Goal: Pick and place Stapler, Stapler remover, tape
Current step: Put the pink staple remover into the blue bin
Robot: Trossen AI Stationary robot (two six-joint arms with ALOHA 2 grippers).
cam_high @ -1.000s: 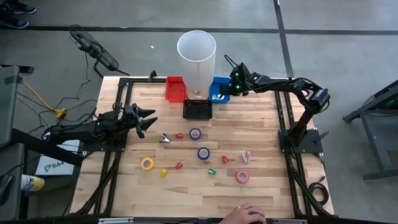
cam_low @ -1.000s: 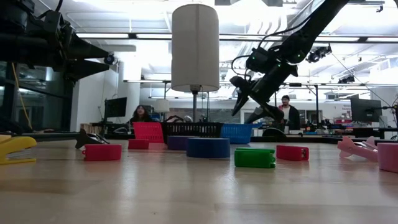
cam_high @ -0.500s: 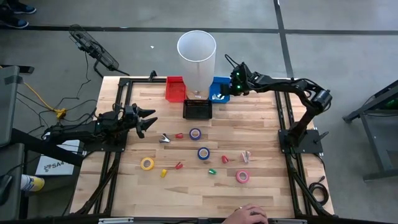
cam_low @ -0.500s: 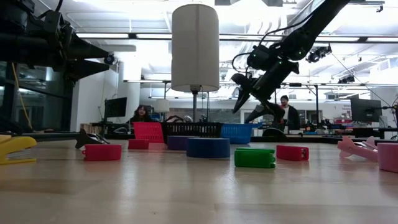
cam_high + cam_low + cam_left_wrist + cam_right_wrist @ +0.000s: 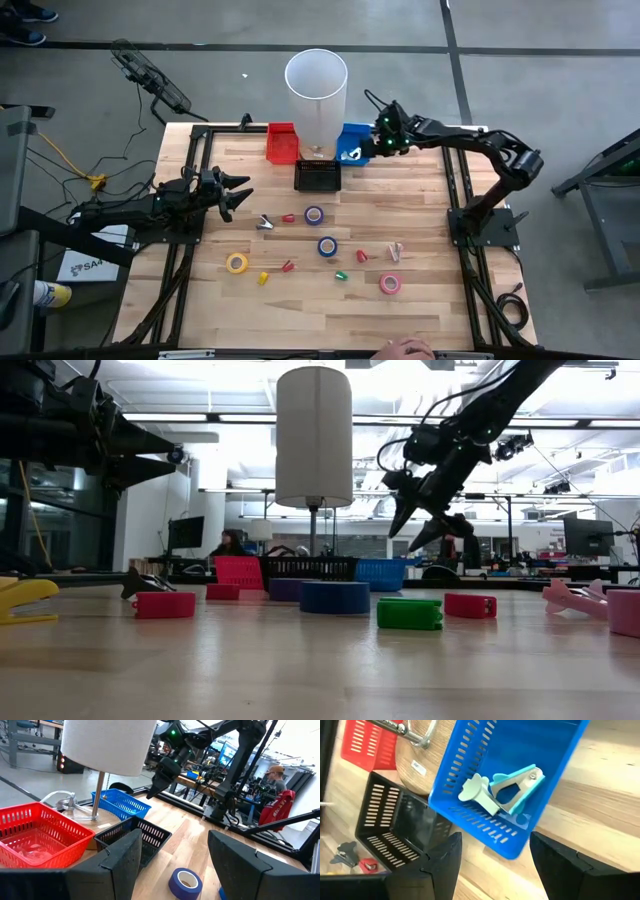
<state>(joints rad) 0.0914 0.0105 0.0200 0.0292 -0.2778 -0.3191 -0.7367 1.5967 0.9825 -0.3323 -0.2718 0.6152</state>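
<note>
Hovering over the blue basket at the table's far edge, the right gripper has its fingers spread wide and empty. A light blue staple remover lies inside that basket, long axis diagonal across the floor, its flared handle toward the black basket. Judgement: release looks done; lift straight up clear of the rim before swinging away. Left gripper waits open at the table's left.
</note>
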